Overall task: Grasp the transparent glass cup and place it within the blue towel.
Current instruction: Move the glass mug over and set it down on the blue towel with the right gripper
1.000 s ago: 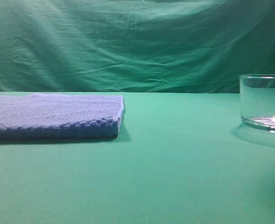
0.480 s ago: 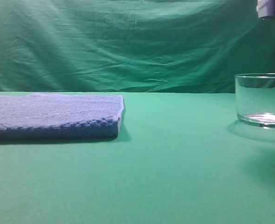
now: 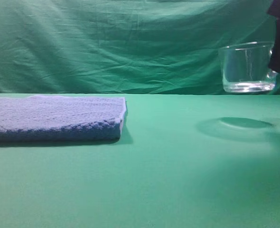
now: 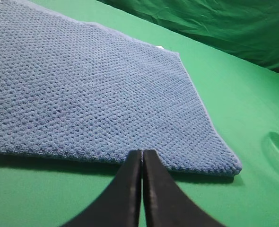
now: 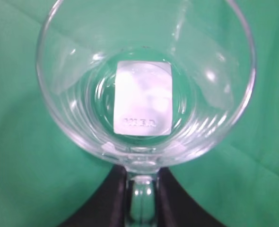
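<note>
Presently the right gripper, apparently clamped on the handle, holds the transparent glass cup aloft; next comes carrying it leftward onto the blue towel. Left gripper closed, empty.

From my end the glass cup looks clear and glossy, smooth-walled. The blue towel is thick, bumpy woven cloth, and the green tablecloth looks matt and smooth.

Exterior high: low, near bench level, facing the green cloth backdrop across the green bench.
Left wrist: close, angled down over the folded blue terry towel.
Right wrist: straight down into the clear glass cup.
Shared: towel, cup, bench.
</note>
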`<action>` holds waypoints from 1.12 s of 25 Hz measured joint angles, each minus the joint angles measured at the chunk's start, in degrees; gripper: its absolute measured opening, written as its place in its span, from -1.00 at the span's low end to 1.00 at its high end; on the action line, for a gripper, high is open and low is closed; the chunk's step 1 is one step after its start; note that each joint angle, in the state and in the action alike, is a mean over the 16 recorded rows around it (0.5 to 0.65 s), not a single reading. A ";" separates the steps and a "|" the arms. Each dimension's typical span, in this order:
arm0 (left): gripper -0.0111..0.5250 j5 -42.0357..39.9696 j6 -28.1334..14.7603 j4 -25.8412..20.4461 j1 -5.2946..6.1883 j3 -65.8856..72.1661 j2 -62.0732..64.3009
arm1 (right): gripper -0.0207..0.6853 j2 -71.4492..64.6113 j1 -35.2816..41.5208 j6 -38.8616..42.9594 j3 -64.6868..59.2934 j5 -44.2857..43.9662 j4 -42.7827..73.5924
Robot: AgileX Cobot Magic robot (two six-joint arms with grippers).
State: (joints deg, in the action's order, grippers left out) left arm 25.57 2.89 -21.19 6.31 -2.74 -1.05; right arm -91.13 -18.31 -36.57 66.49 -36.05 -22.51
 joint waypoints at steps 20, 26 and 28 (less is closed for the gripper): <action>-0.96 0.00 0.00 0.00 0.00 0.00 0.00 | -0.66 -31.61 -24.74 -0.04 36.29 -1.16 -1.50; -0.96 0.00 0.00 0.00 0.00 0.00 0.00 | -0.42 -39.14 -26.25 -0.12 41.93 -0.76 -1.02; -0.96 0.00 0.00 0.00 0.00 0.00 0.00 | -0.24 -40.41 -26.41 -0.05 42.68 -0.60 -0.89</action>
State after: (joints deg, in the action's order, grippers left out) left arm 25.57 2.89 -21.19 6.31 -2.74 -1.05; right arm -131.53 -44.71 -36.62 109.17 -36.64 -23.40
